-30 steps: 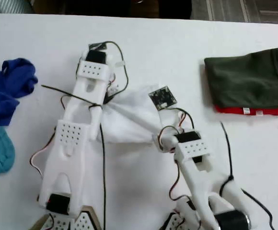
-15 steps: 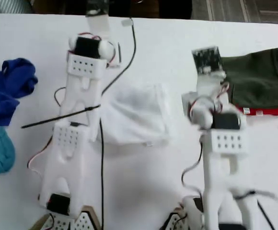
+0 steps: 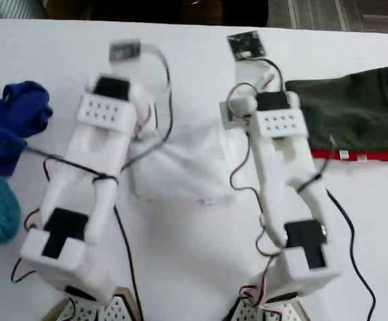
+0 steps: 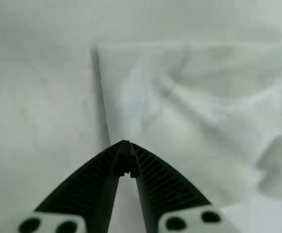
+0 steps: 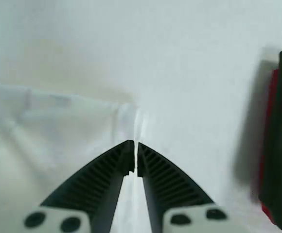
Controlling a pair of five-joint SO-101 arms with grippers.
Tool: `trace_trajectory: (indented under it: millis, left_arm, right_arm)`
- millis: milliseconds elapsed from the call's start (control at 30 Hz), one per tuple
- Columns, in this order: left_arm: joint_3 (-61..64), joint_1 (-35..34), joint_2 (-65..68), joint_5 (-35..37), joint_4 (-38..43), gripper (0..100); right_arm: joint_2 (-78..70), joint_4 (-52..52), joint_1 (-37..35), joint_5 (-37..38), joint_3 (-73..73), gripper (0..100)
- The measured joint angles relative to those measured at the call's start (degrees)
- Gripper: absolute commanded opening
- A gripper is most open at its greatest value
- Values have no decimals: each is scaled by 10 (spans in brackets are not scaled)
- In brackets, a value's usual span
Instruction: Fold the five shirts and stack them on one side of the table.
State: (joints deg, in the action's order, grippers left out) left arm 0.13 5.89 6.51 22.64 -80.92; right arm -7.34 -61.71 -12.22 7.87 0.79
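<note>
A second ago my arms met over the bunched white shirt (image 3: 180, 160). Since then they have swung apart. My right gripper (image 5: 135, 148) has gone farther up the table to one side edge, my left gripper (image 4: 125, 146) has shifted to the opposite edge, and the shirt now lies flatter.

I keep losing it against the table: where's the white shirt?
High view: the white shirt lies mid-table, between the blue shirt at the left edge and the folded green shirt on the right.
</note>
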Motion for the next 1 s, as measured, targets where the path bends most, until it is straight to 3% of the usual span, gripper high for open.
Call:
trace_trajectory:
  millis: [133, 333, 700, 833, 1000]
  left_arm:
    - [195, 0, -31, 0, 127, 25]
    - [302, 0, -50, 0, 185, 25]
    - [349, -1, -55, -1, 209, 25]
    - [345, 0, -55, -1, 216, 25]
    - [266, 0, -55, -1, 157, 25]
  right_arm:
    - [-71, 0, -11, -34, -36, 20]
    - [-135, 0, -36, -38, -47, 21]
    - [-202, 0, 6, -38, -47, 20]
    - [-202, -5, 12, -4, -47, 20]
    - [-154, -40, 13, 6, -47, 20]
